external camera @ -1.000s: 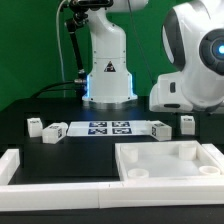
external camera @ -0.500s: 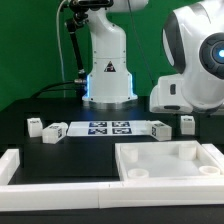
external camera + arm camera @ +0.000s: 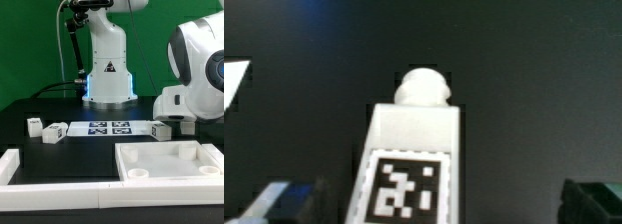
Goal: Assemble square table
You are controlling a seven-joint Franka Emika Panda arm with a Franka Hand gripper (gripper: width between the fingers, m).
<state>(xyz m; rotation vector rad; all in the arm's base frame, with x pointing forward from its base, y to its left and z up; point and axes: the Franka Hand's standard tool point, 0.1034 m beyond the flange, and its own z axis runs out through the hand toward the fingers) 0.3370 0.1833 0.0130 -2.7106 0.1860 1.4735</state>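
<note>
Black tabletop carries everything. Directly below the open tool lies a leg post, flat, its long axis running between the dark fingers, neither touching it. The square slab sits by the front edge, toward the exterior view's right.

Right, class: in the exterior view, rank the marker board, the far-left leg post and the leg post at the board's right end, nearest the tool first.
1. Right-end leg post, on the side of the tool.
2. Marker board, centre.
3. Far-left leg post.
</note>
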